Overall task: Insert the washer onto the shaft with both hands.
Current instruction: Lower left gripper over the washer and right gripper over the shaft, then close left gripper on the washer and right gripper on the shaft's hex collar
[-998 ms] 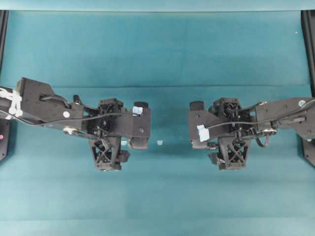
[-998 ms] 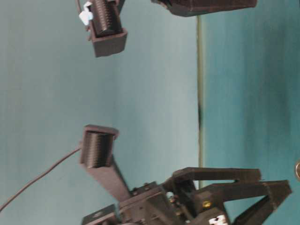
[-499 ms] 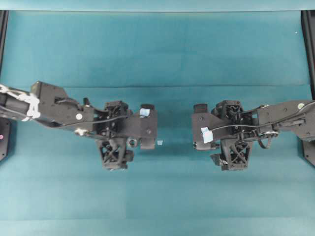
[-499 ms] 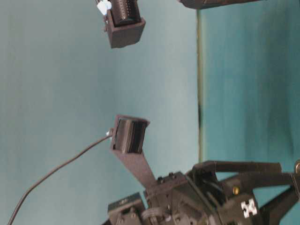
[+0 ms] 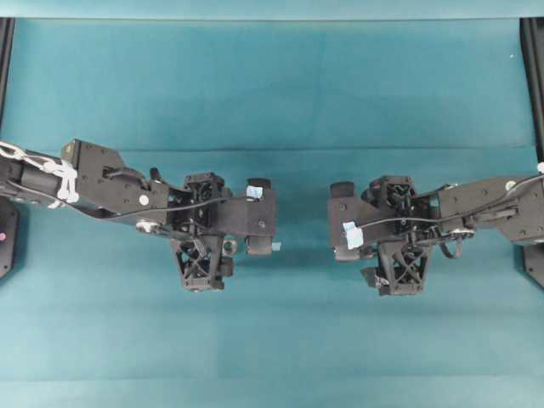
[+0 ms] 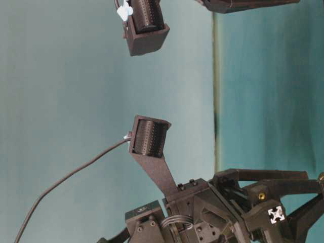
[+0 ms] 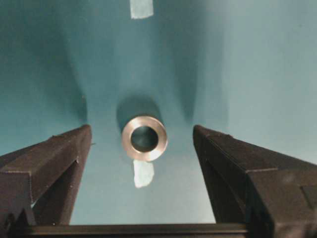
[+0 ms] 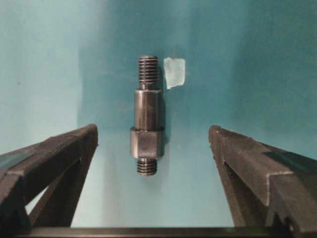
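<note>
The shaft (image 8: pixel 147 115) lies flat on the teal table (image 5: pixel 272 85). In the right wrist view its long axis runs straight up the picture, away from the camera: a threaded tip at the far end, a plain collar, a wider hexagonal collar, and a short threaded stub nearest the lens. It sits between the two fingers of the right gripper (image 8: pixel 153 148), which stand wide apart and touch nothing. A pale tape scrap (image 8: pixel 174 72) lies just beside the far threaded tip.

The washer (image 7: pixel 144 138) lies flat with its dark hole facing up, so its axis points off the table. It rests between the spread fingers of the left gripper (image 7: pixel 142 148), clear of both; that claw is also open and empty. One tape scrap (image 7: pixel 143 173) touches the washer's near edge and another (image 7: pixel 141 8) lies well beyond it.

Only the wrist views show the two parts clearly. From overhead, the left gripper (image 5: pixel 259 217) and right gripper (image 5: pixel 342 223) face each other across a gap; the washer (image 5: pixel 228 246) peeks out beneath the left one, and the shaft peeks out beneath the right one. The table-level view shows only ridged camera housings, cables and black frames.
</note>
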Controlling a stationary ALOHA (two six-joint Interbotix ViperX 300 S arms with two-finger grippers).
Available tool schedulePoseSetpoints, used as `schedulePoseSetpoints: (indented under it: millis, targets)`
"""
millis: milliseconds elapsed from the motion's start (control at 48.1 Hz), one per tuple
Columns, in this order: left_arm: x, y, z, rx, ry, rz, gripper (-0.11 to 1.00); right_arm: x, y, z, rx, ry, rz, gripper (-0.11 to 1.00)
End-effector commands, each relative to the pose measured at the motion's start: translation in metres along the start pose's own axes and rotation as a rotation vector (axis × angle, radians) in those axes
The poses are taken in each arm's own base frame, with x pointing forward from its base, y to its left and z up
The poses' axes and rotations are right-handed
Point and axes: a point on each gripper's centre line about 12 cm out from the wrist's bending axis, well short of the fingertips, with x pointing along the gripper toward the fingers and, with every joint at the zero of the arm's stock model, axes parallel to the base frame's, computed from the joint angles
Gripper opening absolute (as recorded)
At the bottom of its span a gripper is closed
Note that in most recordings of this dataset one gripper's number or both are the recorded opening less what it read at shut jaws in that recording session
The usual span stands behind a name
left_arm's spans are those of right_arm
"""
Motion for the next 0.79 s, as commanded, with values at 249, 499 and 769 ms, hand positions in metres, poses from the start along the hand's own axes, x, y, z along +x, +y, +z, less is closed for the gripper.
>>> schedulePoseSetpoints:
  millis: [249,499,769]
  targets:
    - [0.000,0.000,-0.005,-0.005,0.001,0.000,0.86,0.003,0.002,0.004,0.023,-0.026,0.006,0.90]
    - [0.001,-0.001,0.000,-0.008,-0.028,0.000,0.86,0.006,0.001,0.001,0.025,-0.015,0.005,0.90]
    - [0.006,-0.001,-0.001,-0.009,-0.021,-0.001,0.86,0.008,0.002,-0.006,0.024,0.003,0.005,0.90]
